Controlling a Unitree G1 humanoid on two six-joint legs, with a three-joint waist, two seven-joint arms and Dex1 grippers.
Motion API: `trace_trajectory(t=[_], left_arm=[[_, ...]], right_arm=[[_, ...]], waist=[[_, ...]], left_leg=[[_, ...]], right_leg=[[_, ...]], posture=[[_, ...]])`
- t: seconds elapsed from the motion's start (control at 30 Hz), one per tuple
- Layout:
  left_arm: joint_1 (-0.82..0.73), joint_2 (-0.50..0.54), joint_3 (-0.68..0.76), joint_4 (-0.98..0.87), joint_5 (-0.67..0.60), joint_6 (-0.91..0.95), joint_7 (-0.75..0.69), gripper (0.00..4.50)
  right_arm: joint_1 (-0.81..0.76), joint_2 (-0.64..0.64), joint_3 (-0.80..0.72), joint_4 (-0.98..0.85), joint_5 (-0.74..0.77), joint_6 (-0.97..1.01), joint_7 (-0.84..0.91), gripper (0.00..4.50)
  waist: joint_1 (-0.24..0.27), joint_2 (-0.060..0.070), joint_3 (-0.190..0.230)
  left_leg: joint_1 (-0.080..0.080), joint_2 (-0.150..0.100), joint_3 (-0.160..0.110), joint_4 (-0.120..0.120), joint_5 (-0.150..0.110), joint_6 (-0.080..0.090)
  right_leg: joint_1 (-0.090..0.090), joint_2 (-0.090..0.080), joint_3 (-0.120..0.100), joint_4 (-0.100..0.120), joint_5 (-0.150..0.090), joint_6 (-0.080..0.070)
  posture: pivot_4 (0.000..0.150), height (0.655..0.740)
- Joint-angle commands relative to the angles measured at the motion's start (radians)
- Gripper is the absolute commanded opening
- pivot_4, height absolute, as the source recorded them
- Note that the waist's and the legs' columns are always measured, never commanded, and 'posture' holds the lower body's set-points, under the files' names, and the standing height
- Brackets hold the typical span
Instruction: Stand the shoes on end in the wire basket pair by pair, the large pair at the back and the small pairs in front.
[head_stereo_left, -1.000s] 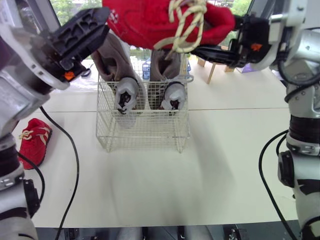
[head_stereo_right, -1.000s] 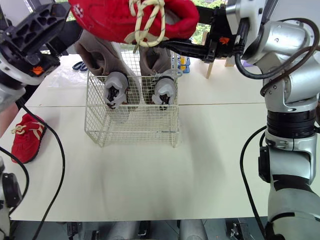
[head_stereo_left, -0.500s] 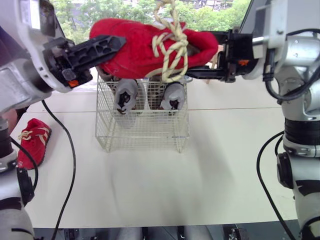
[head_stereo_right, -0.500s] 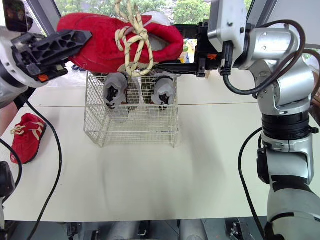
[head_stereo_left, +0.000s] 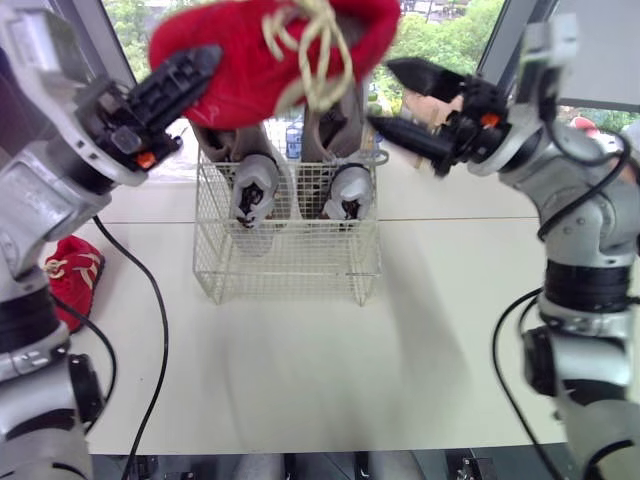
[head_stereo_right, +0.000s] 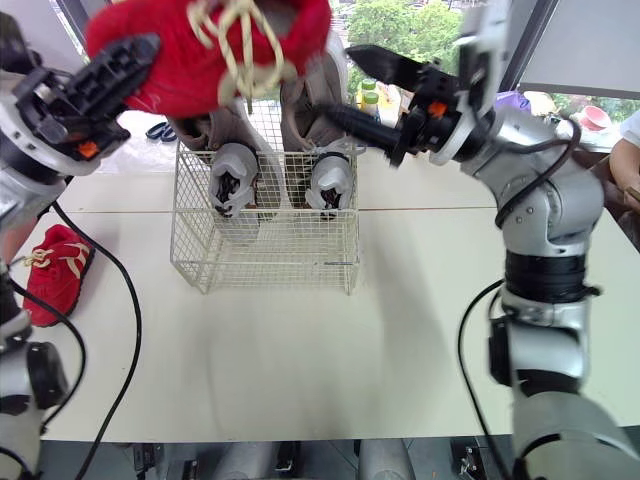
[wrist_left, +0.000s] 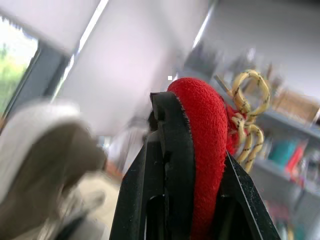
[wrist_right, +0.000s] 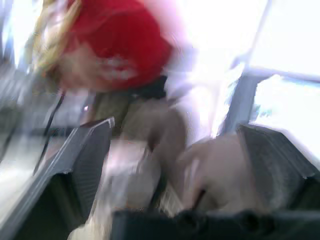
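A red shoe (head_stereo_left: 270, 50) with yellow laces hangs high above the wire basket (head_stereo_left: 290, 262), and my left gripper (head_stereo_left: 200, 65) is shut on its edge; the left wrist view shows the red shoe (wrist_left: 202, 150) pinched between the black fingers (wrist_left: 170, 165). To the right of that shoe my right gripper (head_stereo_left: 383, 94) stands open and holds nothing. Two large grey-brown shoes (head_stereo_left: 250, 185) (head_stereo_left: 345, 190) stand on end at the back of the basket. A second red shoe (head_stereo_left: 72, 280) lies on the table at the far left.
The basket stands at the back middle of the white table (head_stereo_left: 300, 370), with bare tabletop in front of it. A person's arm (head_stereo_right: 628, 150) shows at the far right edge. Bottles (head_stereo_right: 368, 98) stand behind the basket.
My right gripper has let go of the red shoe and opened wide. My left gripper has shut on the shoe and carries it alone.
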Motion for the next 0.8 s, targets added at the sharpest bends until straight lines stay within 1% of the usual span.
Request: trace_trajectory(t=[0.03,0.1,0.23,0.47,0.63,0.77,0.8], left_arm=[[-0.014,-0.085,0.007,-0.105,0.046,-0.129,0.062,0.21],[-0.014,-0.119,-0.008,-0.12,0.078,-0.156,0.06,0.21],[-0.005,-0.162,-0.052,-0.11,0.164,-0.184,0.037,0.21],[0.033,-0.214,-0.13,-0.139,0.199,-0.17,0.026,0.21],[0.071,-0.204,-0.175,-0.158,0.237,-0.142,0.005,0.21],[0.092,-0.208,-0.179,-0.162,0.242,-0.145,0.004,0.21],[0.093,-0.206,-0.176,-0.161,0.241,-0.147,0.002,0.21]], right_arm=[[-0.005,0.193,-0.08,-0.111,0.381,-0.005,-0.37,4.47],[0.005,0.258,-0.066,-0.157,0.452,-0.019,-0.466,4.47],[0.01,0.326,-0.011,-0.22,0.505,-0.049,-0.547,4.47],[0.022,0.29,0.051,-0.239,0.49,-0.054,-0.539,4.47],[0.026,0.279,0.061,-0.236,0.497,-0.072,-0.531,4.47],[0.029,0.273,0.066,-0.235,0.494,-0.086,-0.527,4.47],[0.031,0.274,0.067,-0.237,0.493,-0.09,-0.528,4.24]], waist=[[-0.003,0.0,0.0],[-0.003,0.001,0.0],[0.0,0.001,0.0],[-0.001,0.0,0.0],[-0.005,0.0,0.0],[-0.005,0.0,0.0],[-0.005,0.001,0.0]], left_leg=[[0.0,0.0,0.0,-0.001,0.0,-0.001],[0.0,0.0,0.0,-0.002,0.001,-0.002],[-0.001,-0.001,0.001,-0.003,0.002,-0.002],[0.0,0.0,0.001,0.0,0.0,0.001],[0.0,0.0,0.001,0.0,0.0,0.001],[0.0,0.001,0.001,0.0,0.0,0.001],[0.0,0.001,0.001,0.0,0.0,0.001]], right_leg=[[-0.001,0.0,0.0,0.0,0.0,0.0],[-0.003,0.001,0.0,0.001,0.0,0.0],[-0.003,0.004,-0.001,0.001,0.0,0.0],[0.0,0.007,-0.001,0.001,0.0,0.0],[0.0,0.008,-0.001,0.001,0.0,0.0],[0.0,0.009,0.0,0.0,0.0,0.0],[0.0,0.009,0.0,0.001,0.0,0.0]], posture=[[0.15,0.74],[0.15,0.74],[0.15,0.74],[0.15,0.74],[0.15,0.74],[0.15,0.74],[0.15,0.74]])
